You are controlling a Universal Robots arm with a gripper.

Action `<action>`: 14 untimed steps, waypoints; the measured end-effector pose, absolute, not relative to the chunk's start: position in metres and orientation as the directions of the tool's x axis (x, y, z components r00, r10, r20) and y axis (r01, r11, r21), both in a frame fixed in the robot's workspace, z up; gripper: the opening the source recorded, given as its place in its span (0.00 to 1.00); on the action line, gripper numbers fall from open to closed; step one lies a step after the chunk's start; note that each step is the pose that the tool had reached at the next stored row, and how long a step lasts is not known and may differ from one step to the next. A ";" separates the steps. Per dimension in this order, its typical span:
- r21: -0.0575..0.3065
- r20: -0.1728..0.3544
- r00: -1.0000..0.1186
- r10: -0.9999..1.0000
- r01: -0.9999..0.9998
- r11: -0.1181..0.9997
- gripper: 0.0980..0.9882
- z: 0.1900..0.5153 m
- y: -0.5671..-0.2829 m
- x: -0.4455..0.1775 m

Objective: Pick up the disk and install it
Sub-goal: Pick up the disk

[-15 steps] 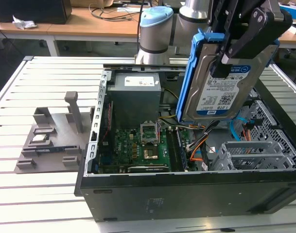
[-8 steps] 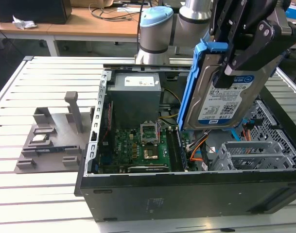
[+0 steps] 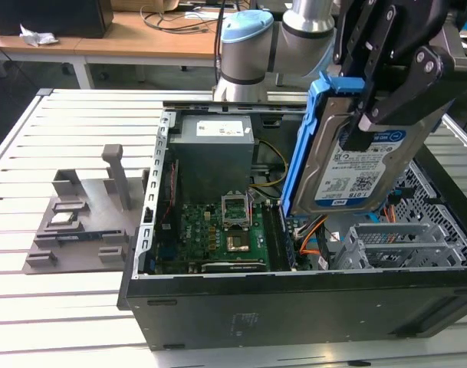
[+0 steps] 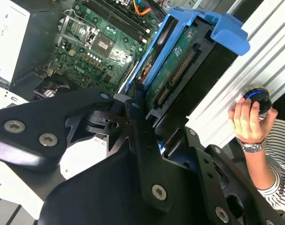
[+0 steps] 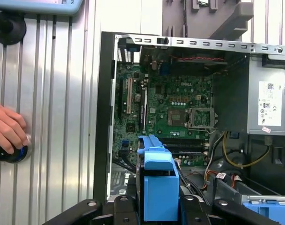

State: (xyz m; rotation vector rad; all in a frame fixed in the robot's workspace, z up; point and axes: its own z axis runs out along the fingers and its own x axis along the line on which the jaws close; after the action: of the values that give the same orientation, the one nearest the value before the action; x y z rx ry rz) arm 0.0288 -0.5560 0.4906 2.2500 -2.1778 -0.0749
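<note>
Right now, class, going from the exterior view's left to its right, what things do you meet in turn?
Grey fixture → green board → disk

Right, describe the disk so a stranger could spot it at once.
Find the open case on the table. Over its end at the exterior view's right, the end effector holds the disk. Unlike the grey cage below, it is silver, blue-framed and labelled.
</note>
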 end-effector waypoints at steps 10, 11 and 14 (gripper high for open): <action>0.040 -0.027 -0.018 -0.999 -0.999 0.017 0.30 0.483 -0.565 0.030; 0.040 -0.026 -0.021 -0.999 -0.999 0.020 0.30 0.483 -0.565 0.032; 0.040 -0.022 -0.022 -1.000 -0.999 0.021 0.30 0.482 -0.565 0.040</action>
State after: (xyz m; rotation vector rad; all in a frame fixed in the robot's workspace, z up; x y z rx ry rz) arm 0.0395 -0.5648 0.4821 2.1883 -2.2363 -0.0691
